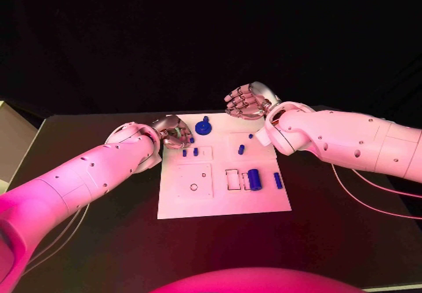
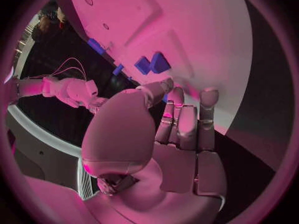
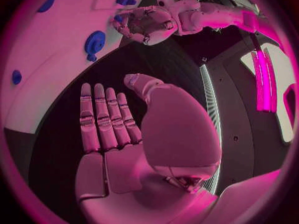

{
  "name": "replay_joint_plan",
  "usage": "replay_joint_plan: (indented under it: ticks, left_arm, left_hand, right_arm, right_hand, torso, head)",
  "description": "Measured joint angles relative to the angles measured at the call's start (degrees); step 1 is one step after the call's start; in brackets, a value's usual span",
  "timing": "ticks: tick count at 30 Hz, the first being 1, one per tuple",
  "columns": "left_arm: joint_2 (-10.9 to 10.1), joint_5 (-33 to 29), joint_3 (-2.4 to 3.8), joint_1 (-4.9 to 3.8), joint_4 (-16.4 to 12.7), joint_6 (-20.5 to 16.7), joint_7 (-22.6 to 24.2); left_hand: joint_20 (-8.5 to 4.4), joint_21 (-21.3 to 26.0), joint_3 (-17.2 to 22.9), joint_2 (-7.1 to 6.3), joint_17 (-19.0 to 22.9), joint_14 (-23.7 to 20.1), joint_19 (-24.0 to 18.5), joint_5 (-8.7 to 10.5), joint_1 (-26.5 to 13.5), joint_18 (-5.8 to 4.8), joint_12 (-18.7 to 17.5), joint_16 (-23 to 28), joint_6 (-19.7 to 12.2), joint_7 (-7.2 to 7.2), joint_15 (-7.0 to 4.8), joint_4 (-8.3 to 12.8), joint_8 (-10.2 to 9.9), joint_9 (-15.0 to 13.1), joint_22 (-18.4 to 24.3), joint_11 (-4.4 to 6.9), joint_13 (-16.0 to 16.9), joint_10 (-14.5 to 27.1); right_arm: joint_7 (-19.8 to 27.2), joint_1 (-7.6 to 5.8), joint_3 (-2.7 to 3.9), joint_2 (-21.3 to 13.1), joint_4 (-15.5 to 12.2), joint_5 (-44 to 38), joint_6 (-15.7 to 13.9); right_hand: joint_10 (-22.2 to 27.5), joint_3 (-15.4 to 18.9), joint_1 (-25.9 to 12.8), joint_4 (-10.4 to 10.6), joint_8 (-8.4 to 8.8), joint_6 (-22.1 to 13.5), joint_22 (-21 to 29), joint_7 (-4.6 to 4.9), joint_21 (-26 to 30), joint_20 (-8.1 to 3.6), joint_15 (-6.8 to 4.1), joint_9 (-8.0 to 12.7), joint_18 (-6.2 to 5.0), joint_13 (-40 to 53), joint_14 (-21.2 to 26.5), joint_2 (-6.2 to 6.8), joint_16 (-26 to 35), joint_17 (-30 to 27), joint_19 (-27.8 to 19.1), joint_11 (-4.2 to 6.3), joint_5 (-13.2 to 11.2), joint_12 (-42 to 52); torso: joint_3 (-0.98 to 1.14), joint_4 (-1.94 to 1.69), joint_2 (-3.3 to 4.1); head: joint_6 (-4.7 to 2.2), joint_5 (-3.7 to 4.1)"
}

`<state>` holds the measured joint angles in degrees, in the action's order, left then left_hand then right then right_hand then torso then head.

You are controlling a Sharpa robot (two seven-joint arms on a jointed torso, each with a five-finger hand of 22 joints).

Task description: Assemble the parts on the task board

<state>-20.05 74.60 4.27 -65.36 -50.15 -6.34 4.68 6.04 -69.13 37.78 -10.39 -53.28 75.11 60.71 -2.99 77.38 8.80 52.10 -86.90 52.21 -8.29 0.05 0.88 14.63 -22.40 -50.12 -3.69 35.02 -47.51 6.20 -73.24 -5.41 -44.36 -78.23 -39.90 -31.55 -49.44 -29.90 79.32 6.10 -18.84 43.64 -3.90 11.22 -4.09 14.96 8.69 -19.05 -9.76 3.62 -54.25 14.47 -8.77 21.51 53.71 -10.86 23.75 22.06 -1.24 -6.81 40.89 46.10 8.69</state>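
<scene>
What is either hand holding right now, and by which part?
Nothing. The right hand is open above the table past the task board. The left hand hovers over the board's far left corner, holding nothing visible.

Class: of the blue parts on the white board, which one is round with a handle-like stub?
The round blue part at the task board's far edge, between the two hands; the other blue parts are small pegs or cylinders.

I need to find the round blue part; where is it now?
In the head view, the round blue part lies at the far edge of the task board, between the left hand and the right hand.
</scene>
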Motion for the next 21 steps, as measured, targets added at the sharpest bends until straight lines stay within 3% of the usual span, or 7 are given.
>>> replay_joint_plan:
  ticks: [7,16,19,21]
  left_arm:
    - [-0.4,0.0,0.0,0.01,-0.2,-0.1,0.0]
    - [-1.4,0.0,0.05,0.01,-0.5,-0.7,-0.1]
    - [-2.0,-0.1,0.58,0.05,-0.8,-1.2,0.0]
    - [-2.4,-0.5,1.33,0.05,-1.0,-1.6,0.2]
  left_hand:
    - [0.32,0.0,0.2,-0.5,-0.4,-0.2,-0.3,0.0,0.0,0.0,0.0,-0.2,-2.7,-0.27,0.18,0.1,-2.1,0.9,0.3,-0.2,0.3,0.2]
    - [0.5,0.1,0.4,-0.75,-0.3,-0.2,-0.7,0.0,0.3,0.0,0.0,-0.2,-3.3,-0.21,0.22,0.4,-2.7,1.1,0.8,-0.2,0.4,0.2]
    - [0.51,2.5,0.4,-0.75,4.6,-3.0,-4.1,0.0,0.3,0.0,-0.5,0.3,-4.0,-0.5,0.7,0.4,-3.3,1.4,4.3,-0.62,0.3,0.9]
    - [0.65,4.9,0.6,-0.75,6.5,-4.7,-7.3,0.0,0.3,1.15,-0.8,1.1,-4.0,-0.5,0.88,0.6,-3.5,1.4,7.9,-0.71,-0.1,0.9]
  right_arm:
    - [0.0,0.02,0.0,0.0,0.0,0.0,0.0]
    - [0.0,0.05,0.0,-0.1,0.2,0.0,0.0]
    - [0.0,0.05,0.0,-0.2,0.3,0.0,0.0]
    - [0.0,0.05,0.0,-0.3,0.4,0.0,0.1]
  right_hand:
    - [0.0,0.0,0.0,0.0,0.0,0.0,0.0,0.0,0.0,0.0,0.0,0.0,0.0,0.0,0.0,0.0,0.0,0.0,0.0,0.0,0.0,0.0]
    - [0.0,0.0,0.0,0.0,0.0,0.0,0.0,0.0,0.0,0.0,0.0,0.1,0.0,0.0,0.0,0.0,0.2,0.0,0.0,0.0,0.0,-0.2]
    - [0.0,0.0,0.0,0.0,0.0,0.0,0.0,0.0,0.0,0.0,0.01,0.1,0.0,0.0,-0.3,0.0,0.2,0.0,0.0,0.0,0.0,-0.2]
    - [-0.4,-0.2,0.0,-0.2,0.0,0.4,0.0,0.16,0.0,-0.04,-0.3,0.1,0.0,0.0,-0.9,0.0,0.2,0.0,0.0,0.21,0.0,-0.2]
  torso:
    - [0.0,-0.01,0.0]
    - [-0.04,-0.04,-0.03]
    - [-0.07,-0.07,-0.08]
    - [-0.07,-0.08,-0.12]
  head:
    - [-0.01,0.0]
    - [-0.02,0.12]
    - [-0.02,0.13]
    - [-0.02,0.13]
